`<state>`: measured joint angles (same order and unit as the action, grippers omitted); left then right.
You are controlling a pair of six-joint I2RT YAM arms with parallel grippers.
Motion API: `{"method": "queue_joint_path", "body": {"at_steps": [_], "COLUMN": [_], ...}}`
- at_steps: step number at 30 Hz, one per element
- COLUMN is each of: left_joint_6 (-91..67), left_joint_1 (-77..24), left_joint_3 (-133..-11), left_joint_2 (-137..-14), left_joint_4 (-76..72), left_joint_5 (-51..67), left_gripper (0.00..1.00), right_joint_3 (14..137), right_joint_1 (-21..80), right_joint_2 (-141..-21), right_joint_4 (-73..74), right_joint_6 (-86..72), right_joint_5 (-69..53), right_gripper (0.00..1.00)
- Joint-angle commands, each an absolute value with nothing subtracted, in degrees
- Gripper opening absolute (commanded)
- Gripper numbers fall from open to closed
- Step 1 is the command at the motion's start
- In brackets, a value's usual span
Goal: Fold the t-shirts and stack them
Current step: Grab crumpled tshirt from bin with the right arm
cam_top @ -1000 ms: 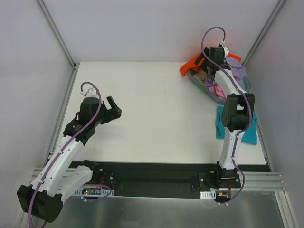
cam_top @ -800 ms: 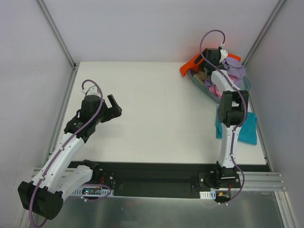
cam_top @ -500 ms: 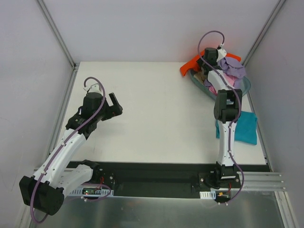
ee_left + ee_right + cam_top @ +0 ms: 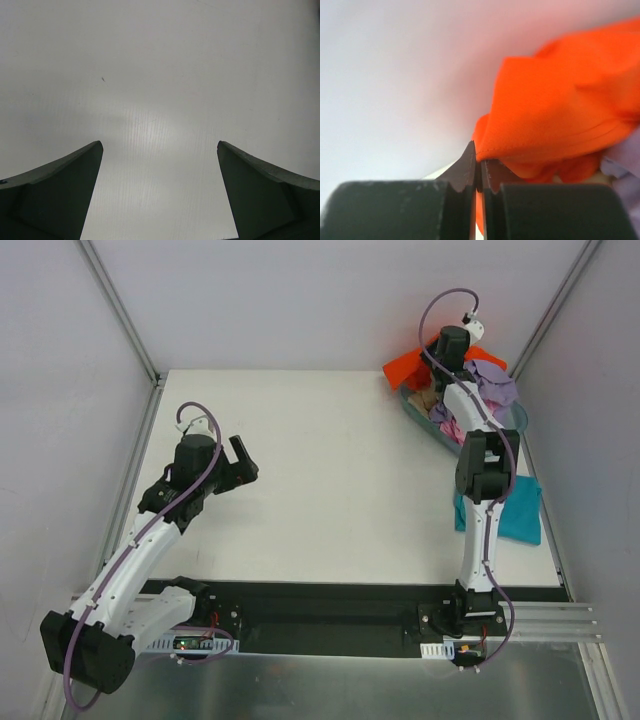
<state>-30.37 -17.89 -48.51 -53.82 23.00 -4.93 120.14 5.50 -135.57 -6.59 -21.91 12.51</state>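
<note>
Plain orange t-shirt (image 4: 560,100) in right gripper (image 4: 478,152)

Between the spread jaws of the left gripper (image 4: 160,145) and ahead of it there is only flat white bench (image 4: 340,470), an open lane running to its right as far as the tub (image 4: 416,412). The right gripper (image 4: 479,150) is hemmed in: the orange t-shirt (image 4: 555,105) bunches at its pinched tips, the back wall (image 4: 330,300) stands close beyond, and the heaped tub sits just behind it, toward its base.
</note>
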Motion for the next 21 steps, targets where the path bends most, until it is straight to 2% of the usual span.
{"method": "queue_joint_path", "body": {"at_steps": [1,12,21], "left_joint_6": [-29.71,-29.18,-30.59], "left_joint_1": [-17.31,-17.31,-17.31], "left_joint_3": [-50.01,-50.45,-47.20], "left_joint_2": [-50.90,-47.20,-41.93], "left_joint_4": [22.06,21.97,21.97], "left_joint_5": [-4.39,-3.69,-3.78], "left_gripper": [0.99,0.99,0.99], "right_joint_3": [125.15,128.32,129.81], "right_joint_1": [5.54,7.99,16.78], "right_joint_2": [-124.46,-110.93,-100.03], "right_joint_4": [-12.83,-12.83,-8.96], "right_joint_6": [-17.14,-12.67,-9.76], "right_joint_5": [4.50,-12.74,-22.14], "right_gripper": [0.01,0.01,0.01]}}
